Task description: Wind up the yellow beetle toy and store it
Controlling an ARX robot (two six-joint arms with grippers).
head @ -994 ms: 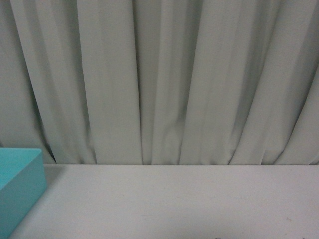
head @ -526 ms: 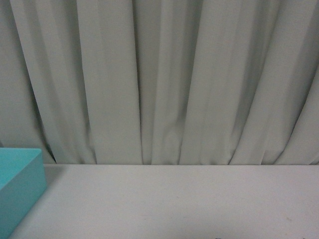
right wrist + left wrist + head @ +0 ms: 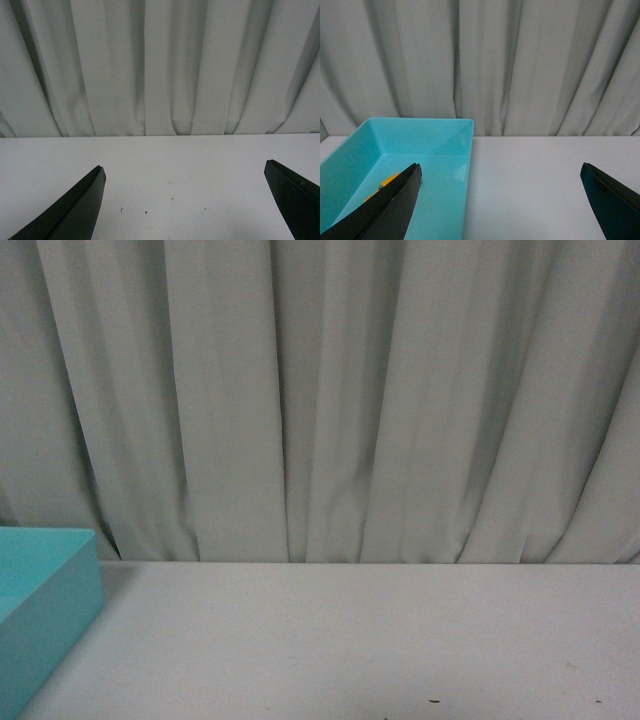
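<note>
Lying inside the turquoise bin [image 3: 435, 145], the yellow beetle toy [image 3: 387, 181] shows only as a small patch of yellow on the bin's floor, most of it hidden behind one black finger [image 3: 385, 210] of the left gripper [image 3: 502, 172]; its wheels and windows cannot be made out. The bin is a shallow rectangular tub with sloping walls, and it sits on a white table [image 3: 540, 180] with its far wall close to a pale grey curtain [image 3: 520, 65] that hangs in folds behind the table's back edge. The left gripper is spread wide and holds nothing, one finger over the bin's interior and the other over the bare table beside the bin. In the front view only a corner of the bin [image 3: 50, 610] appears at the left edge, with the table [image 3: 350, 640] running across to the right and the curtain [image 3: 330, 390] filling the upper part; neither arm shows there. The right gripper [image 3: 185, 167] is likewise spread wide with nothing between its two black fingers [image 3: 70, 212], over a stretch of table [image 3: 165, 165] marked by a few tiny dark specks [image 3: 146, 212], well apart from the bin.
</note>
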